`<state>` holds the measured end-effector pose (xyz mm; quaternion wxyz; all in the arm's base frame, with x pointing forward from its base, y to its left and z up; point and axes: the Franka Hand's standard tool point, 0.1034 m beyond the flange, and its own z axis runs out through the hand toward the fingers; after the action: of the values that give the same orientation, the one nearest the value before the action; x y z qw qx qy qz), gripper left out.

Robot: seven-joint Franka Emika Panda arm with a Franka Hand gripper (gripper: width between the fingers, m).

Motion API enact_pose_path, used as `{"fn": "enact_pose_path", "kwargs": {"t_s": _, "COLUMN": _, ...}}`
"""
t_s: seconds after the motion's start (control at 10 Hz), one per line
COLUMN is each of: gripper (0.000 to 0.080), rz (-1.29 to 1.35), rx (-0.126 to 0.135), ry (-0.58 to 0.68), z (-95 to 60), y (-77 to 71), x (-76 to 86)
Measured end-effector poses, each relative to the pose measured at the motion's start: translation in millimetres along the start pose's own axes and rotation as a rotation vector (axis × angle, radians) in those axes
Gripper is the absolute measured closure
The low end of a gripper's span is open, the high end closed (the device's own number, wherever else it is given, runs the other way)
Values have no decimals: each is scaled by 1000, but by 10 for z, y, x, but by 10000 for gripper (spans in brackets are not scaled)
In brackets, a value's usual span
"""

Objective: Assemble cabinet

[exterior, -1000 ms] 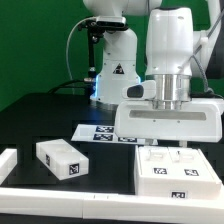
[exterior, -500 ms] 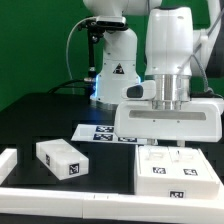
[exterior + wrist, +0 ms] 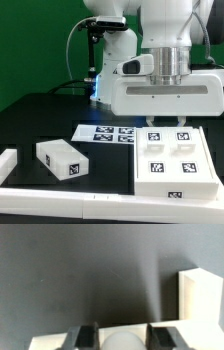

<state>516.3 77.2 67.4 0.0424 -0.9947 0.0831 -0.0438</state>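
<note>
Hanging close over the far edge of the cabinet (image 3: 190, 160), the fingers (image 3: 152, 124) point straight down with only a narrow gap between them. Wrist view: a pale white surface (image 3: 120, 339) fills that gap, but I cannot tell whether it is gripped or merely lies beneath. Cabinet is tilted, its far edge lifted off the black table (image 3: 40, 115), at the exterior view's right, tagged face up; the marker board (image 3: 105, 132) is just beside it, and a loose white block (image 3: 62, 160) lies well apart toward the exterior view's left.
</note>
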Motion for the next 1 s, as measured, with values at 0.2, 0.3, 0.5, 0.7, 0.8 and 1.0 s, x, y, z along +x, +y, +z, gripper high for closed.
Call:
{"fn": "enact_pose_path", "kwargs": {"t_s": 0.2, "gripper": 580, "rz": -11, "rx": 3, "ry": -64, "z": -76, "y": 31, "x": -43}}
{"fn": "enact_pose_path", "kwargs": {"t_s": 0.3, "gripper": 580, "rz": -35, "rx": -3, "ry": -130, "z": -202, "y": 26, "x": -6}}
{"fn": "enact_pose_path", "kwargs": {"t_s": 0.5, "gripper": 580, "rz": 48, "rx": 38, "ry": -148, "z": -250, "y": 35, "x": 161}}
{"fn": "enact_pose_path", "kwargs": {"t_s": 0.7, "gripper": 580, "rz": 38, "rx": 30, "ry": -154, "z": -229, "y": 57, "x": 132}}
{"fn": "enact_pose_path", "kwargs": {"t_s": 0.8, "gripper": 580, "rz": 40, "rx": 30, "ry": -154, "z": -234, "y": 67, "x": 135}}
{"fn": "enact_pose_path", "kwargs": {"t_s": 1.0, "gripper": 580, "rz": -55, "rx": -18, "ry": -252, "z": -458, "y": 109, "x": 123}}
